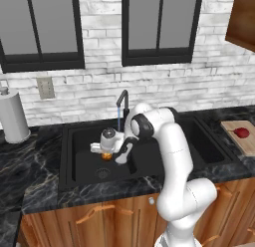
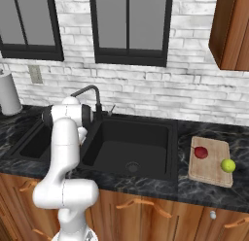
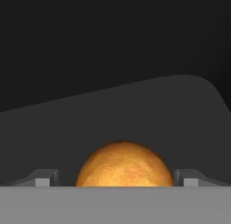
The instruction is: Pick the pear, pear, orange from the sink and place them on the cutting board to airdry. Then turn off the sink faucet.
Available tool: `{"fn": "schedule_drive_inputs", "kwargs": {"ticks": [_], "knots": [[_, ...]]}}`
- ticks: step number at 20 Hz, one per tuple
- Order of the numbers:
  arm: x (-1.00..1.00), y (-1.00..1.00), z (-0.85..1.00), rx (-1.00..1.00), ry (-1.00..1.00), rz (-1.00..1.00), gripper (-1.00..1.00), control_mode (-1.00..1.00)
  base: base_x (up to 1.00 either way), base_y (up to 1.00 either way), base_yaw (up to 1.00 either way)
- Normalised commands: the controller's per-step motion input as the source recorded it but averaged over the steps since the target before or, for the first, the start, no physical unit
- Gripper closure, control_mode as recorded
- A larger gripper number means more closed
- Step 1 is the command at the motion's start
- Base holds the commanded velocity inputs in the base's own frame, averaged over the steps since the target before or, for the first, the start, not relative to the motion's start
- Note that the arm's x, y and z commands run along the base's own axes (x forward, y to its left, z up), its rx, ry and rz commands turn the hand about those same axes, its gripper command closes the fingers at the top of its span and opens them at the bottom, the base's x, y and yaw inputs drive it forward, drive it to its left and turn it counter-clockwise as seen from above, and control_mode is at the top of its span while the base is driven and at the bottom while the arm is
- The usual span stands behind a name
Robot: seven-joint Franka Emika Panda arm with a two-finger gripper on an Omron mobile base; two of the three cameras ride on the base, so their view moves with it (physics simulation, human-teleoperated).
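Spread wide, the gripper [image 3: 116,180] is held low in the left basin of the sink [image 1: 79,141], with the orange [image 3: 124,165] seen between its 2 fingers [image 3: 43,180]. Both fruits, 1 red [image 2: 201,152] and 1 yellow-green [image 2: 228,165], are seen on the cutting board [image 2: 210,174]. Water is seen falling from the faucet [image 1: 122,99].

My open fingers [image 3: 43,179] flank the orange [image 3: 123,164]; basin floor beyond is free, faucet [image 1: 121,102] stands behind.

Just under the gripper [image 1: 106,152], the orange [image 1: 106,156] is mostly hidden by the hand; between the fingertips [image 3: 43,181], its lower part is cut off.
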Motion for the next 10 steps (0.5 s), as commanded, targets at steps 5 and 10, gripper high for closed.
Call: {"fn": "schedule_drive_inputs", "kwargs": {"ticks": [5,10], "knots": [[0.07,0.08,-0.03,0.0,0.04,0.0,1.0,-1.0,0.0,0.0,0.0],[0.0,0.0,0.0,0.0,0.01,0.0,1.0,-1.0,0.0,0.0,0.0]]}}
